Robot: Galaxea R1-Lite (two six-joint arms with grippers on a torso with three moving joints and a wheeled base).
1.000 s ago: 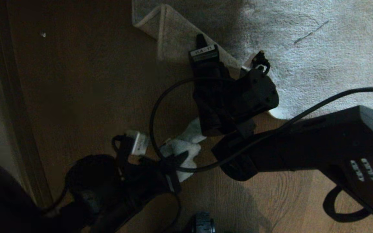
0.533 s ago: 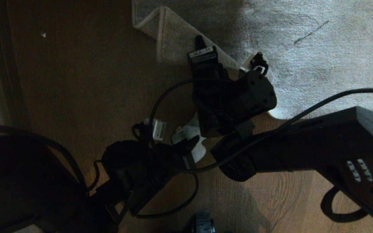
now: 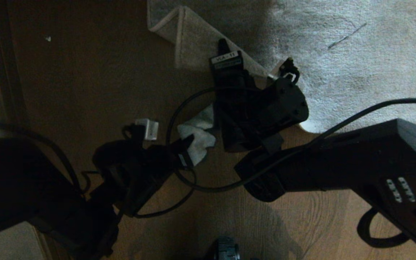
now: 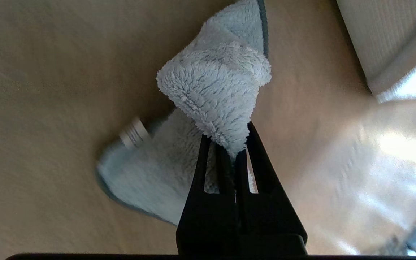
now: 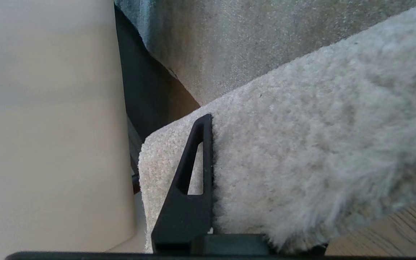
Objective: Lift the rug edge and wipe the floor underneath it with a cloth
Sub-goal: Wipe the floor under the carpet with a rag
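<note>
cloth (image 4: 211,86): soft, light, left gripper (image 4: 229,151) fingers pinch one fold | rug edge (image 5: 302,151): limp, heavy, right gripper (image 5: 211,173) fingers clamp corner off floor (image 3: 85,90)

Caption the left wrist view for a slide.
Left claw shut on the cloth, dragging it over the floor.
</note>
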